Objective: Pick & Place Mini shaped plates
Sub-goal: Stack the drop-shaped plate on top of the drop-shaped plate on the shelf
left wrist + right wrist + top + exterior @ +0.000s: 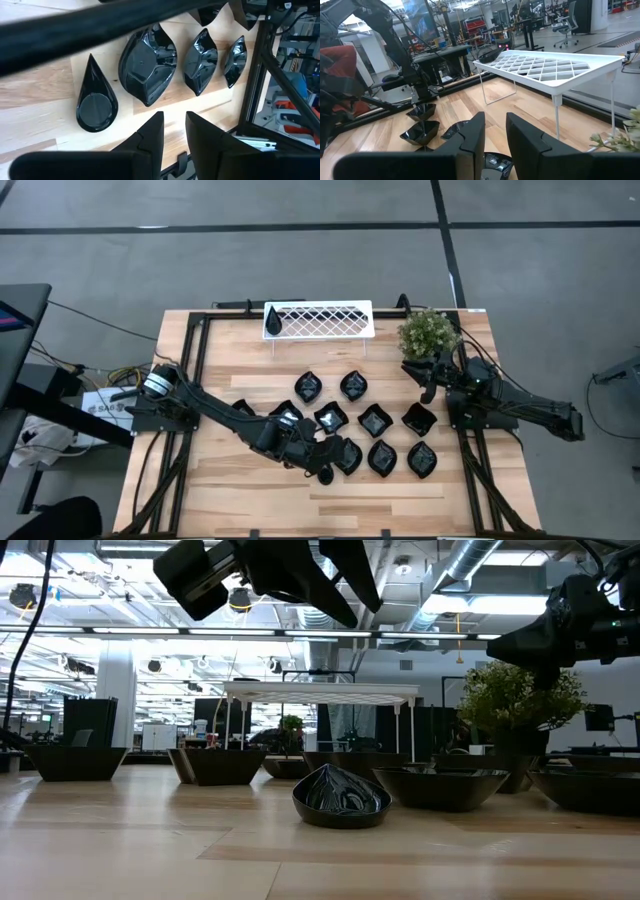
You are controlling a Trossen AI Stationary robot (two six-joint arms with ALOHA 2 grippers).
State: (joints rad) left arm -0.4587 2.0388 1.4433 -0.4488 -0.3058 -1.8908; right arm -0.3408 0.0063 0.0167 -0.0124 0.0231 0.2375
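Several glossy black mini plates lie in rows on the wooden table (240, 490), among them leaf shapes (382, 457) and rounded squares (375, 420). My left gripper (322, 468) hovers over the near row's left end, open, with nothing between its fingers (174, 116). Ahead of it in the left wrist view lie a slim teardrop plate (95, 97) and a leaf plate (148, 65), both flat on the wood. My right gripper (495, 116) waits open at the table's right side, beside the plant.
A white lattice tray (320, 320) on legs stands at the far edge, a small black teardrop plate (272, 317) on its left end. A green potted plant (428, 333) stands at the far right. Black frame rails (190, 390) run along both sides.
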